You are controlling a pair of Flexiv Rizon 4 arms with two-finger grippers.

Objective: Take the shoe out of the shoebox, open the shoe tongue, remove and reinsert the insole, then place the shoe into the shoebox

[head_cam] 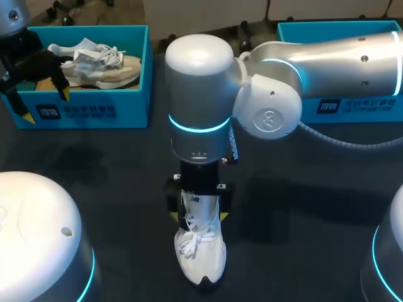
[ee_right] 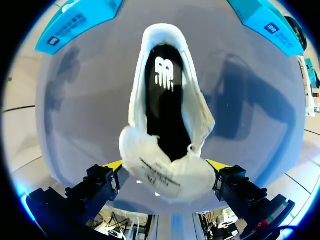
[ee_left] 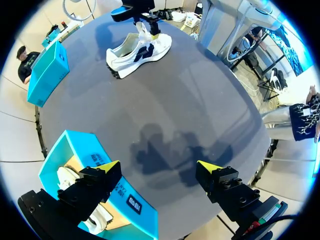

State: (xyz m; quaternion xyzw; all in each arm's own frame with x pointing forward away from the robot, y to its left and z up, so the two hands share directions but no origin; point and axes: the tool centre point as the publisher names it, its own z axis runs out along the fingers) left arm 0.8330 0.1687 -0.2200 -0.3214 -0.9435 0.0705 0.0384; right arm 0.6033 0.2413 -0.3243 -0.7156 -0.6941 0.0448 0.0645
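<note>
Presently on the table (head_cam: 302,220): two shoeboxes, two shoes and two grippers are counted.
Shoeboxes: two teal boxes are set at the far edge. The left shoebox (head_cam: 94,110) (ee_left: 87,150) and the right shoebox (head_cam: 352,107) (ee_left: 47,72) stand well apart.
Shoes: one white shoe (head_cam: 200,251) (ee_left: 137,50) (ee_right: 170,65) is stood on its sole on the open table, out of both boxes, between them and nearer the robot. One beige shoe (head_cam: 101,63) is laid inside the left shoebox.
Insole: one black insole (ee_right: 167,110) is seen lying inside the white shoe.
Tongue: one tongue (ee_right: 165,170) is folded out toward the right gripper, so the shoe's mouth is left open.
Right gripper (head_cam: 198,215) (ee_right: 165,165): it is lowered over the middle of the white shoe. The shoe's upper at the tongue is clamped between the two yellow-tipped fingers, one on each side.
Left gripper (head_cam: 44,105) (ee_left: 159,167): it is held above the front corner of the left shoebox. Its fingers are spread wide apart and nothing is gripped between them.
Arms: two are seen, the right one reaching to the table's middle.
</note>
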